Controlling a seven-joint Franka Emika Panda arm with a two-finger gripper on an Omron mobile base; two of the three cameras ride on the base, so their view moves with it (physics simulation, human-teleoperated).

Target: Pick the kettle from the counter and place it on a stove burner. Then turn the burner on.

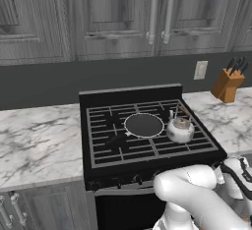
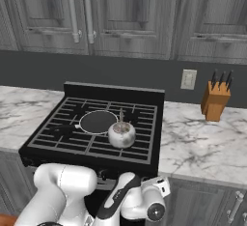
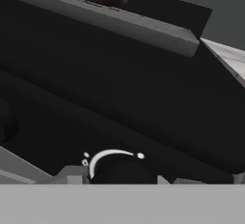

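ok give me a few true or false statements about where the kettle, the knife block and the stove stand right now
1. The kettle stands on the stove burner grate, right of the round dark disc. True.
2. The kettle lies tipped on its side on the counter. False: it sits upright on the grate, handle up.
3. The knife block stands on the counter to the right of the stove. True.
4. The round dark disc sits on top of the kettle. False: it lies flat on the grate beside the kettle.
5. A wall outlet sits on the backsplash left of the knife block. True.
6. The upper cabinet doors hang open. False: they are shut.
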